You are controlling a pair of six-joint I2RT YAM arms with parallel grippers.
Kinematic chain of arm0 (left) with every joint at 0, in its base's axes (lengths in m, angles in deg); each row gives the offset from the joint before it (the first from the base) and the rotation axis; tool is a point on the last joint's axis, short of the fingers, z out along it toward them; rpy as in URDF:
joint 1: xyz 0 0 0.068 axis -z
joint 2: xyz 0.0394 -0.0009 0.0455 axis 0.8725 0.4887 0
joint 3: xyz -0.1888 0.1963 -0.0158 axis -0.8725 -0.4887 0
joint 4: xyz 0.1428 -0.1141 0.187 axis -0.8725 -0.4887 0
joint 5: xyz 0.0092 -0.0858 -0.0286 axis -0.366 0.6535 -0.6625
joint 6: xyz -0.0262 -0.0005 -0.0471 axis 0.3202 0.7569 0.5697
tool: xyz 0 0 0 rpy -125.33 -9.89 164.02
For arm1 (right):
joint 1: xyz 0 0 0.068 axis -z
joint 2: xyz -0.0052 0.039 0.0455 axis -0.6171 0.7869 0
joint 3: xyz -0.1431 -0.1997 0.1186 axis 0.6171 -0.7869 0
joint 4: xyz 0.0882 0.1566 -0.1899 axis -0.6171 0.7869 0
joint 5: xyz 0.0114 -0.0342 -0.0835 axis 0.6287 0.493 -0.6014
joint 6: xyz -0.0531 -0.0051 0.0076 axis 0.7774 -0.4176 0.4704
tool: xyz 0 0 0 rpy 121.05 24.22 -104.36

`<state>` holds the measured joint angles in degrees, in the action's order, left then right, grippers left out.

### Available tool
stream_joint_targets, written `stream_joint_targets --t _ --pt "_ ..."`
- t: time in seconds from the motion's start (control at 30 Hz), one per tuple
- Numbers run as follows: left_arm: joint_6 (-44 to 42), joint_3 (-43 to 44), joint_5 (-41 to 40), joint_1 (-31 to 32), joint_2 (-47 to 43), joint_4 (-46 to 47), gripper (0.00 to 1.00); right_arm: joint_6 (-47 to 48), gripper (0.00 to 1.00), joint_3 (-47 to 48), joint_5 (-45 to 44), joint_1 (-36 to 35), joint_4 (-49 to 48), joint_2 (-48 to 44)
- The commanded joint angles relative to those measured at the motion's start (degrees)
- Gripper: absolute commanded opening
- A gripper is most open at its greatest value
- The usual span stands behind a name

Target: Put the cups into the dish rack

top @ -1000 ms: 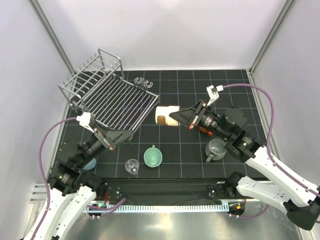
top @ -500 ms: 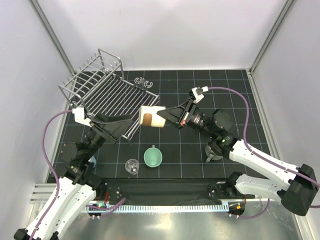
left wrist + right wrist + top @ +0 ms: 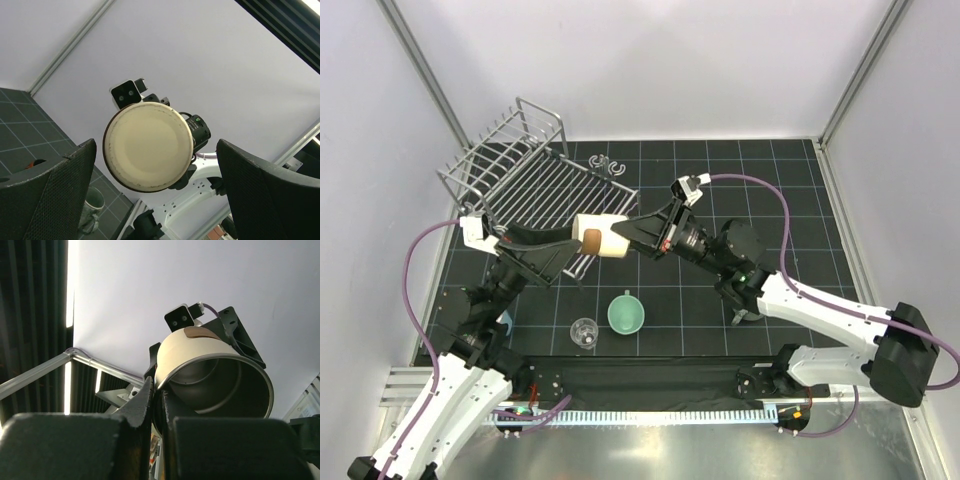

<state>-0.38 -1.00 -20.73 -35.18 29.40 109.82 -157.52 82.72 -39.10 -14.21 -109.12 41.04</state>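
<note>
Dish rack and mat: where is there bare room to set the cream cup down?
The dish rack shows no cups; its flat bars beside the upright slots are free. The mat is bare in its far right corner, past the clips. Crowded: the near strip around the mint cup and clear glass.

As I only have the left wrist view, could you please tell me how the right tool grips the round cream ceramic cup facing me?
Observer: The right tool is shut on the rim of the cream ceramic cup, pinching its wall, one finger inside the mouth.
Operator: Thank you; where is it relative to the silver wire dish rack?
Observer: From above, it hangs sideways, appearing over the rack's right-hand edge, base toward the open left tool.
Operator: What is on the black gridded table beneath?
Observer: A mint green cup and a clear glass, both upright near the front edge.
</note>
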Motion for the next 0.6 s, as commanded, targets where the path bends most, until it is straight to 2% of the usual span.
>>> stream_joint_targets --t 0.0,0.17,0.3,0.37,0.47,0.57 --pt "-0.6 0.0 0.5 0.2 -0.2 2.9 1.0 -0.1 0.04 4.1 -2.3 -1.0 -6.5 0.4" --pt "-0.4 0.0 0.6 0.1 0.0 2.8 0.98 0.2 0.04 4.4 -3.5 -2.0 -6.7 1.5" --pt "-0.3 0.2 0.4 0.1 0.1 1.9 0.85 0.3 0.04 4.3 -4.9 -2.4 -6.9 2.0" --pt "-0.2 0.7 -0.1 0.2 0.6 0.8 0.84 0.4 0.04 4.6 -5.1 -2.6 -6.8 2.2" --pt "-0.2 1.6 0.4 0.1 2.0 0.3 0.92 0.7 0.04 4.6 -6.0 -2.8 -6.9 2.3" --pt "-0.2 2.3 0.1 0.1 2.6 -0.5 0.92 0.6 0.04 4.8 -6.6 -3.1 -7.2 2.7"
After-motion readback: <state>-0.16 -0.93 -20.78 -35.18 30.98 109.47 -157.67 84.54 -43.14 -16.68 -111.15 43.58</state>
